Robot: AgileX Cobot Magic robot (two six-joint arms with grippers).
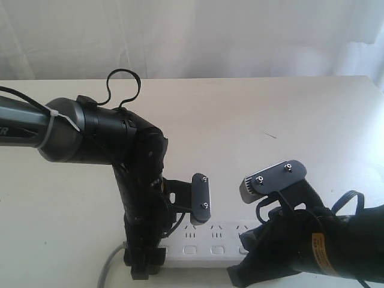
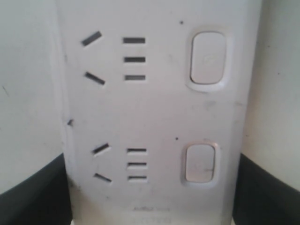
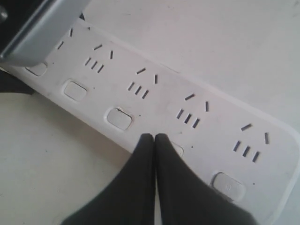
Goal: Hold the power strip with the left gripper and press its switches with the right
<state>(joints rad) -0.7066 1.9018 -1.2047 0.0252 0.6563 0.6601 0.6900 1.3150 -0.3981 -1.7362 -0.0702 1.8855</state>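
The white power strip [image 1: 207,239] lies along the table's near edge, its grey cord [image 1: 108,264] leaving at the left. My left gripper [image 1: 144,263] is open across the strip's left end. In the left wrist view its black fingers [image 2: 30,197] flank the power strip [image 2: 154,112], with two switches [image 2: 207,58] showing. My right gripper [image 3: 153,139] is shut, fingertips together, resting at the switch row. They partly cover one switch [image 3: 177,149], between a free switch [image 3: 118,118] and another [image 3: 228,185]. I cannot tell whether it is pressed down. In the exterior view the right gripper [image 1: 240,275] sits low at the strip's right part.
The beige table [image 1: 252,114] stretches back to a white curtain [image 1: 192,36]. A grey screwed plate [image 1: 201,198] on the left arm hangs above the strip. A similar plate [image 1: 273,178] tops the right arm. The left arm's cable loop [image 1: 123,87] stands up.
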